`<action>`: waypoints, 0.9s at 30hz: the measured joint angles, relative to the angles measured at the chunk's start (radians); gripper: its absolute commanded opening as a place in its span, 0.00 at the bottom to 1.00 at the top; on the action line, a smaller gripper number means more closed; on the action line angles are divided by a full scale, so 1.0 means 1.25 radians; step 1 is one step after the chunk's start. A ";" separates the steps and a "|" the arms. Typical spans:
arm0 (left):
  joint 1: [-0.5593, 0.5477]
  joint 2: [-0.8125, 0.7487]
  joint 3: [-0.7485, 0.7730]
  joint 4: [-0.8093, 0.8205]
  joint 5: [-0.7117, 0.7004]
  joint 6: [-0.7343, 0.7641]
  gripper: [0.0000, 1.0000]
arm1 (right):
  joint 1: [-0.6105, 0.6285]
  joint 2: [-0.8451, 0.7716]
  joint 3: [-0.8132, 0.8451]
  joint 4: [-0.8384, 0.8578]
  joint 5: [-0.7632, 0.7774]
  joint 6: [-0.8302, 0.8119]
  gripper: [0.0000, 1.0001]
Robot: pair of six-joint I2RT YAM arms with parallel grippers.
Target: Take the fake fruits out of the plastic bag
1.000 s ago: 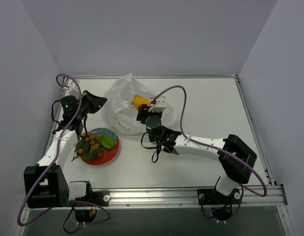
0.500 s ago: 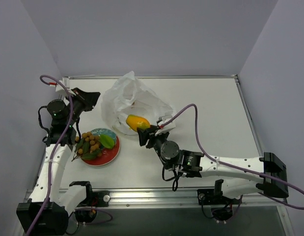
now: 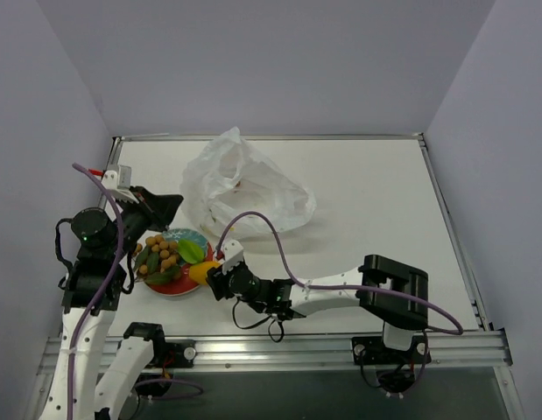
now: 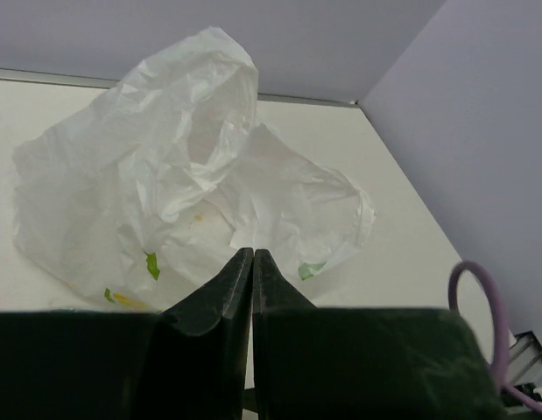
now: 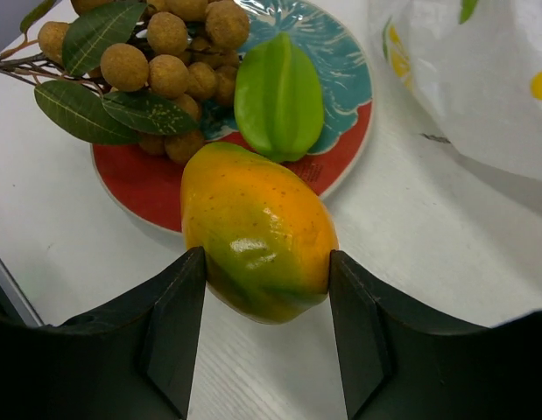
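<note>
Fingers (image 5: 174,324) of right gripper (image 5: 263,261) clamp yellow-orange fruit (image 5: 253,219) at plate (image 5: 126,179) right rim; left gripper (image 4: 253,256) pinched shut, empty, facing bag (image 4: 165,157).

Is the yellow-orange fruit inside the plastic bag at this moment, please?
No, the yellow-orange fruit is clamped in the right gripper at the rim of the plate, outside the plastic bag.

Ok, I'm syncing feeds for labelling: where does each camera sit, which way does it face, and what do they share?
Top external: above and behind, looking down on the table; left arm and right arm show.
Left wrist: faces the plastic bag past its shut left pincer.
Right wrist: looks down at the yellow-orange fruit in the right pincer, by the plate.
Shared: all three show the bag.
</note>
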 measured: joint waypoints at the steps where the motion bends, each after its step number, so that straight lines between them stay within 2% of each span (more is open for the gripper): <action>1: -0.009 -0.016 -0.002 -0.021 -0.001 0.015 0.03 | -0.002 0.021 0.014 0.005 -0.014 0.000 0.12; 9: -0.033 -0.064 -0.054 -0.101 -0.009 0.079 0.02 | -0.034 0.091 0.074 0.036 -0.079 0.001 0.13; 14: -0.035 -0.049 -0.065 -0.142 -0.032 0.103 0.02 | -0.052 0.131 0.118 0.023 -0.099 -0.014 0.21; 17: -0.035 -0.051 -0.065 -0.157 -0.048 0.114 0.02 | -0.064 0.150 0.138 0.018 -0.122 -0.025 0.33; 19: -0.035 -0.056 -0.065 -0.161 -0.055 0.120 0.03 | -0.072 0.155 0.143 0.016 -0.136 -0.027 0.46; 21: -0.035 -0.060 -0.065 -0.165 -0.064 0.124 0.03 | -0.074 0.155 0.146 0.014 -0.141 -0.028 0.54; 22: -0.035 -0.060 -0.065 -0.168 -0.067 0.125 0.03 | -0.076 0.155 0.146 0.014 -0.143 -0.029 0.64; 23: -0.035 -0.063 -0.065 -0.169 -0.072 0.126 0.04 | -0.077 0.155 0.146 0.013 -0.143 -0.029 0.69; 27: -0.035 -0.064 -0.065 -0.172 -0.082 0.130 0.16 | -0.078 0.155 0.146 0.005 -0.146 -0.035 0.95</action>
